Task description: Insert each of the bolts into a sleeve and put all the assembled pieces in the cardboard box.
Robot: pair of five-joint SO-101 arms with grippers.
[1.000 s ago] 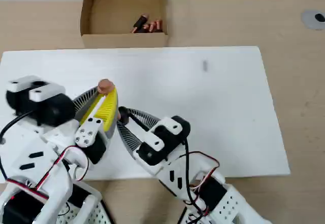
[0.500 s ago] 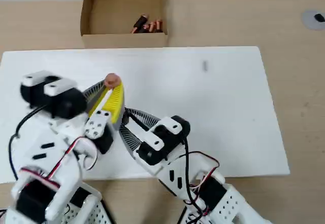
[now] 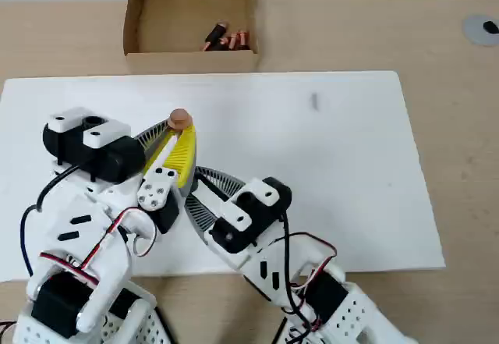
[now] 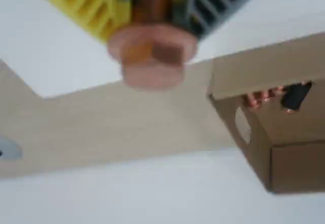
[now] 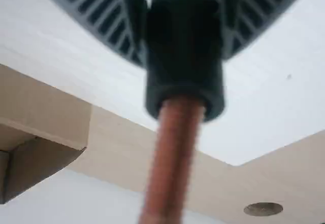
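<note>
1. Starting at the left claw [image 3: 178,130], a copper bolt [image 4: 152,56] is seen clenched in it, the head jutting past the tips.
2. The right claw [image 5: 184,10] is clamped on a black sleeve [image 5: 185,56], from which a copper shaft [image 5: 175,153] projects; it is held just behind the left claw.
3. The bolt's long axis is aimed across the white mat [image 3: 351,164] toward the cardboard box [image 3: 191,62], well apart, where assembled pieces [image 3: 226,38] are lying.
4. The left arm is judged nearer the box. Its bolt's shaft is already in the black sleeve, so insertion is judged under way.
</note>
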